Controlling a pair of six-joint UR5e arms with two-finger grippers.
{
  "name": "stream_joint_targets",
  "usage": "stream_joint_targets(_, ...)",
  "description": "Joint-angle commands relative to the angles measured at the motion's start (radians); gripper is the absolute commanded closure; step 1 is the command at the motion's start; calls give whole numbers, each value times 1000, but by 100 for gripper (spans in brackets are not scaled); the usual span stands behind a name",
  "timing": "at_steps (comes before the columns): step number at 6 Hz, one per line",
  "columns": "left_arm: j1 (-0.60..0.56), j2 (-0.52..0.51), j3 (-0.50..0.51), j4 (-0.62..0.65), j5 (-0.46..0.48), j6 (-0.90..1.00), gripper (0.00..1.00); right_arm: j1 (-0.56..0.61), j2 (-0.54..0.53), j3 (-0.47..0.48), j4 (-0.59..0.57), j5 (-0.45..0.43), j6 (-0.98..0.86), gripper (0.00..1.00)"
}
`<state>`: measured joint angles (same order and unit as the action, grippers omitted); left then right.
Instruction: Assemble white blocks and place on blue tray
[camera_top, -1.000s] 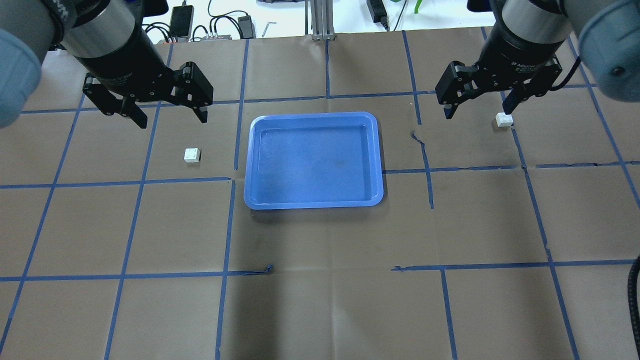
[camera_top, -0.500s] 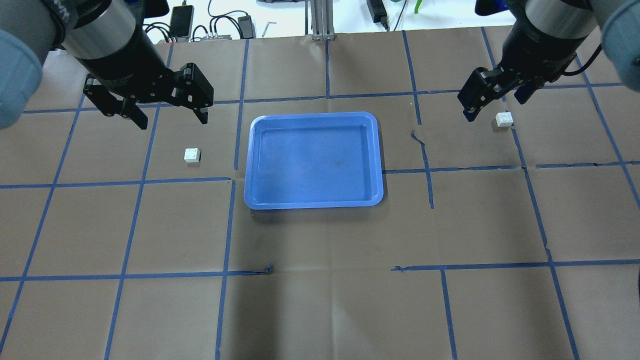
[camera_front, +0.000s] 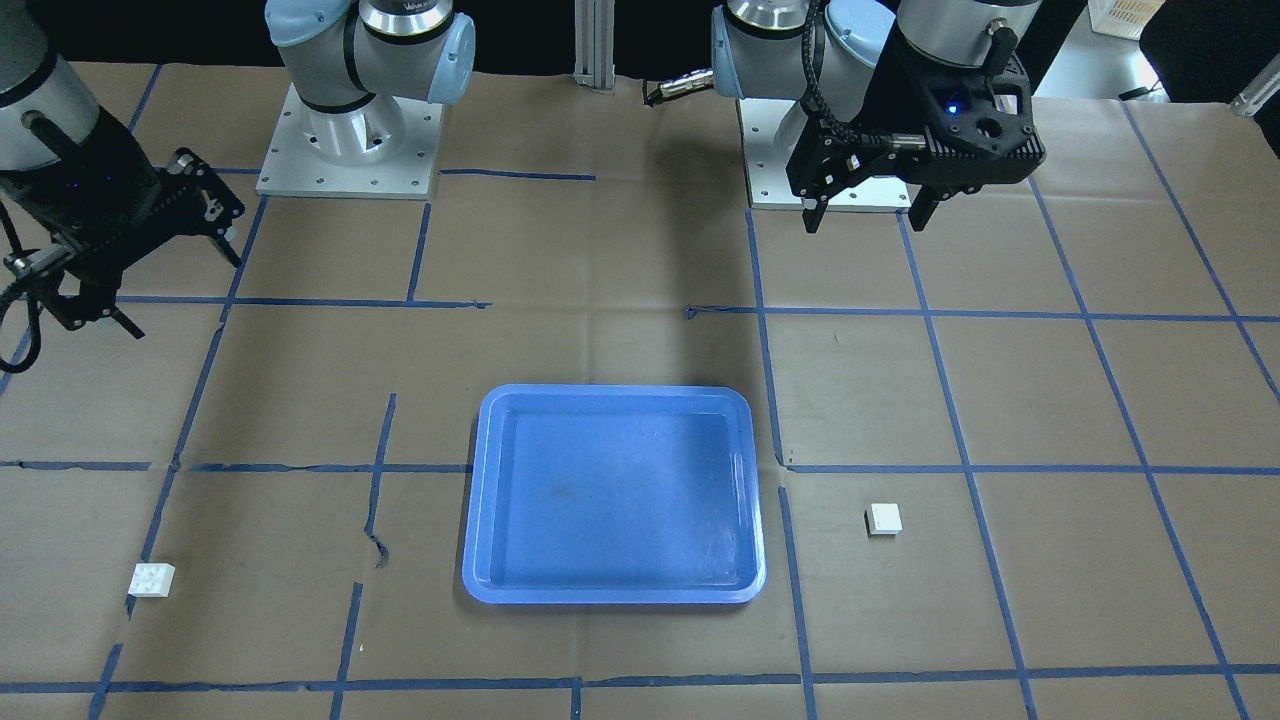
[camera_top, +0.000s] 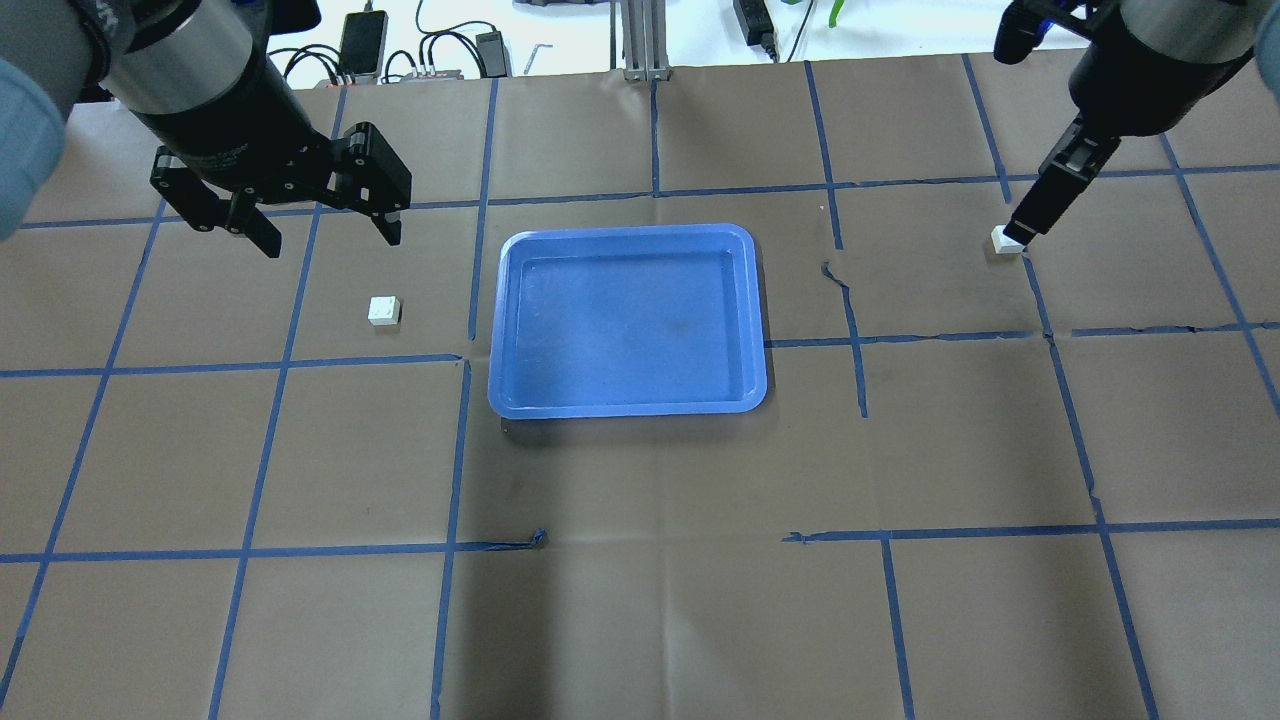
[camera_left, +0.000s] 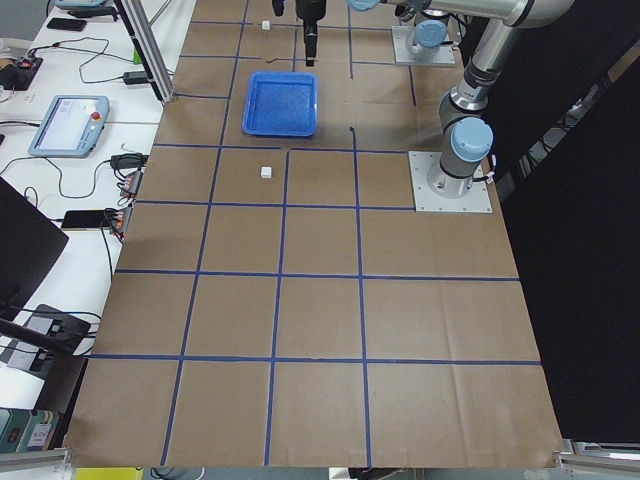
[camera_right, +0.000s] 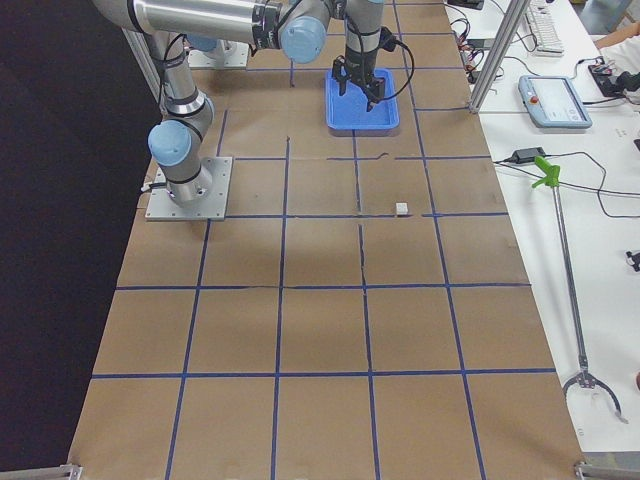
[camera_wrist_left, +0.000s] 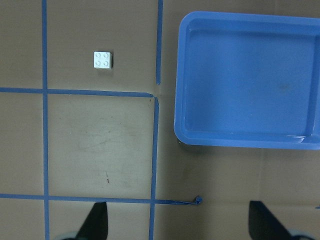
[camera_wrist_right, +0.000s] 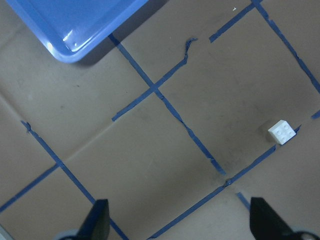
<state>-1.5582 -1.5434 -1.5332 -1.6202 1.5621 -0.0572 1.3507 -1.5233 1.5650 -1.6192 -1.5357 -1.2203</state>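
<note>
Spread-jawed left gripper (camera_top: 330, 238) hovers left of tray (camera_top: 628, 408); first block (camera_top: 383, 310) lies loose near tray's left. Second block (camera_top: 1005, 240) lies well right of tray, right gripper (camera_front: 188, 298) spread above. Grasping, joining and placing all remain.

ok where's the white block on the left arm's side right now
In the overhead view the left white block lies in the left half, apart from the blue tray on its right. It sits far below the open left gripper, which is not touching it.
</note>
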Motion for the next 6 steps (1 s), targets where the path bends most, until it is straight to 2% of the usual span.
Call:
stream_joint_targets(1,126,-112,-7,29,-1,176,1,-115,96,-83,-4,2,-521,0)
stream_joint_targets(2,141,-197,-37,157,-2,187,1,-136,186,-182,2,5,-709,0)
stream_joint_targets(3,154,-249,-86,269,-2,194,1,-136,260,-259,13,5,-817,0)
stream_joint_targets(4,158,-315,-152,439,-7,200,1,-139,278,-272,13,6,-832,0)
stream_joint_targets(5,161,-364,-182,542,-2,258,1,-139,285,-270,10,9,-835,0)
stream_joint_targets(6,167,-423,-199,603,-5,299,2,-162,307,-270,8,88,-835,0)
